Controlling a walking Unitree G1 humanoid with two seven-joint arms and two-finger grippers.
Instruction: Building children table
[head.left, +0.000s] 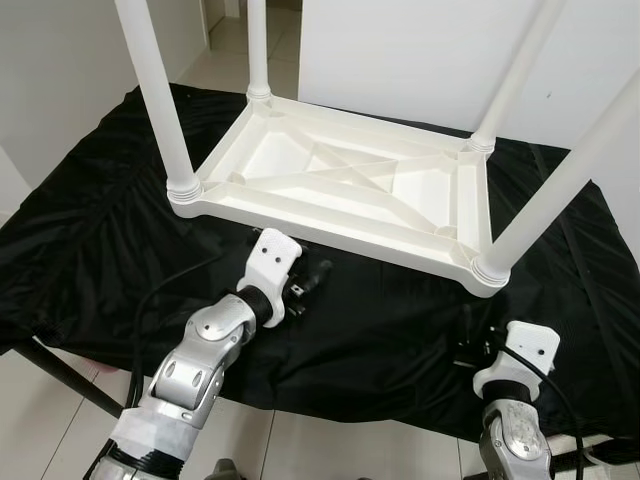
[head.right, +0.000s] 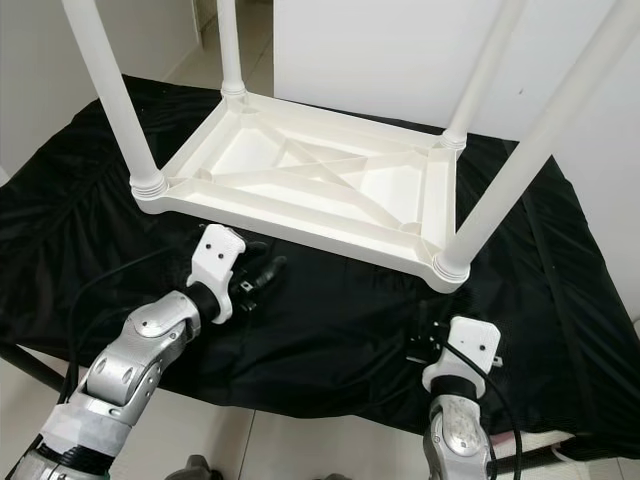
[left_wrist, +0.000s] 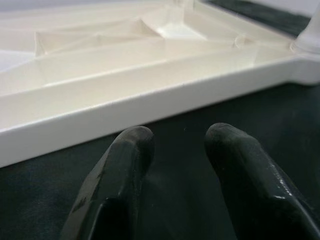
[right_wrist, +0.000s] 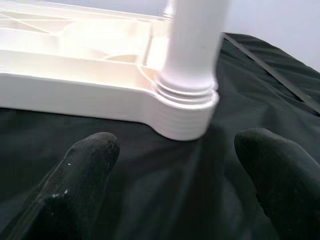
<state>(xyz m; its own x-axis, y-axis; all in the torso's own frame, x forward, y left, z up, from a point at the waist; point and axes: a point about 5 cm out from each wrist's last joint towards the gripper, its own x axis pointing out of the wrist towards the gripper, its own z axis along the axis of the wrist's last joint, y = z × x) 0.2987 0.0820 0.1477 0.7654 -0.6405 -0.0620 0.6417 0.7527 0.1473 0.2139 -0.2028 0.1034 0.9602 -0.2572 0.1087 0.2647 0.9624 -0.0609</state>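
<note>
— Where was the table?

— The white table (head.left: 350, 190) lay upside down on the black cloth (head.left: 90, 250), toward its far edge, all four legs (head.left: 155, 95) standing up.

— And the grippers?

— The left gripper (left_wrist: 177, 137) was moving near the table's front rim, fingers apart and empty. The right gripper (right_wrist: 175, 145) faced the near right corner leg (right_wrist: 192, 55), fingers wide apart.

The white plastic children's table (head.left: 345, 185) is lying upside down on a black cloth (head.left: 90, 250), its ribbed underside with diagonal cross-bracing facing up. Four round white legs (head.left: 155, 95) are standing upright in ringed sockets at the corners, each one rising out of the frame's top edge.
</note>
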